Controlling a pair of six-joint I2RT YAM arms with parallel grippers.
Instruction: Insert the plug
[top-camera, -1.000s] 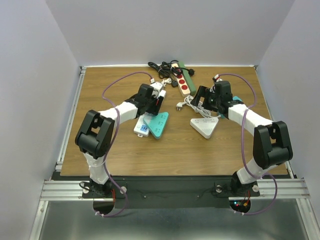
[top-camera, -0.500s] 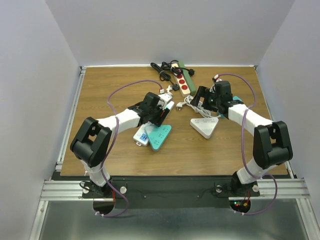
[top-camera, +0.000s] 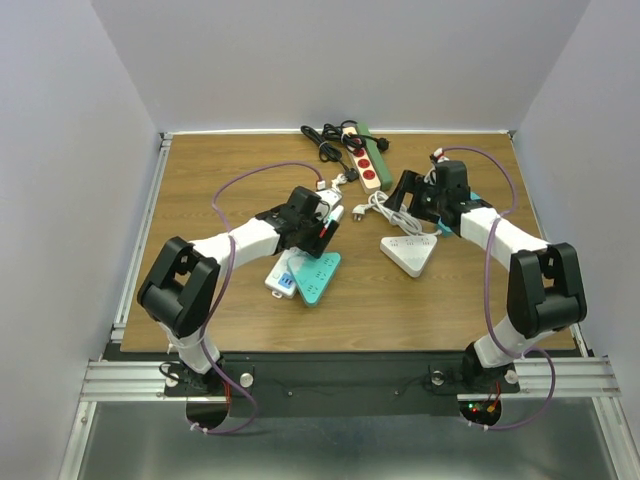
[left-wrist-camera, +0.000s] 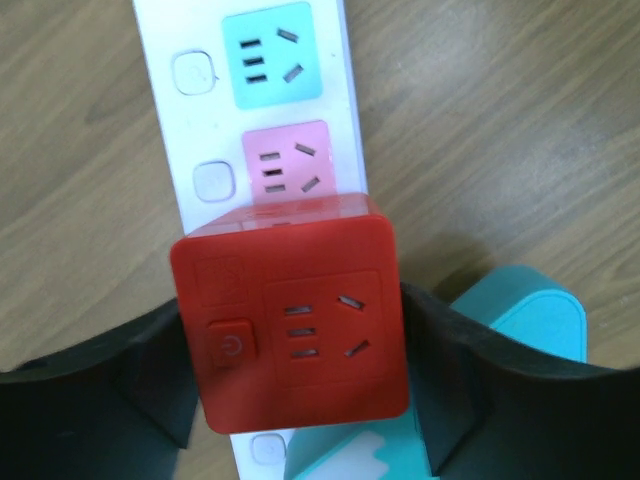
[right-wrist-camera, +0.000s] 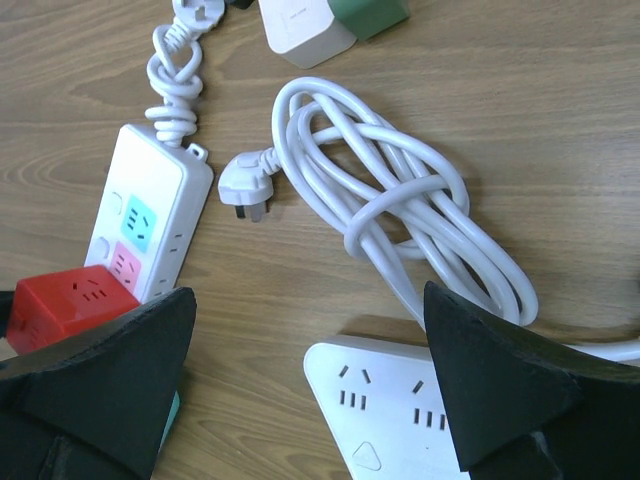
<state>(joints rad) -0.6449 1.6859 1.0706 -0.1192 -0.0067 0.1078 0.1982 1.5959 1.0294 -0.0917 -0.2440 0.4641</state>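
Red adapter (left-wrist-camera: 290, 320) — one; white plug (right-wrist-camera: 244, 186) — one.

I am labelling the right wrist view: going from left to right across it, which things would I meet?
red cube socket → white power strip → white plug → coiled white cable. The triangular white strip lies under the cable's span, so it is left out.
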